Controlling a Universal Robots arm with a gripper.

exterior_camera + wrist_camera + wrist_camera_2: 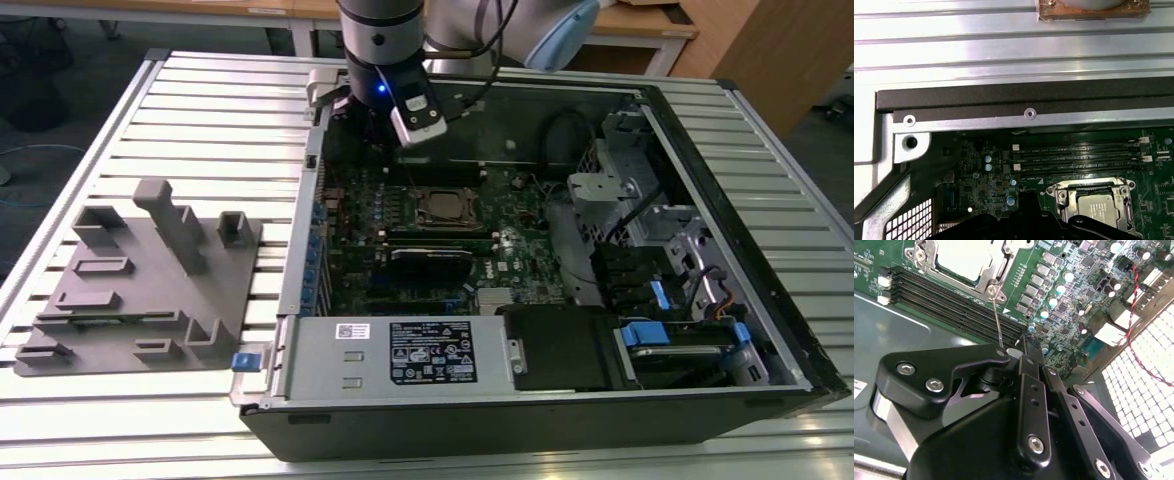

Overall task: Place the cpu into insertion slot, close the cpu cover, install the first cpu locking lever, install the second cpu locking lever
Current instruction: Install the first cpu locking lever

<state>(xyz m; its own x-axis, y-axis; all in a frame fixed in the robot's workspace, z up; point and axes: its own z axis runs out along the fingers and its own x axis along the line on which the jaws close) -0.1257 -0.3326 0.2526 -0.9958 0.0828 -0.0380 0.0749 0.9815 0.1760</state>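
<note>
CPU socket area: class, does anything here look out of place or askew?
One thing: a thin locking lever sticks out from the corner of the cpu cover, apparently unlatched, instead of lying along it. The cpu sits squarely inside.

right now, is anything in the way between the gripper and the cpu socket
Nothing visible blocks it. In the second wrist view the gripper hangs over the memory slots beside the cpu, which lies framed by the cpu cover; only a thin metal rod spans the gap between them.
</note>
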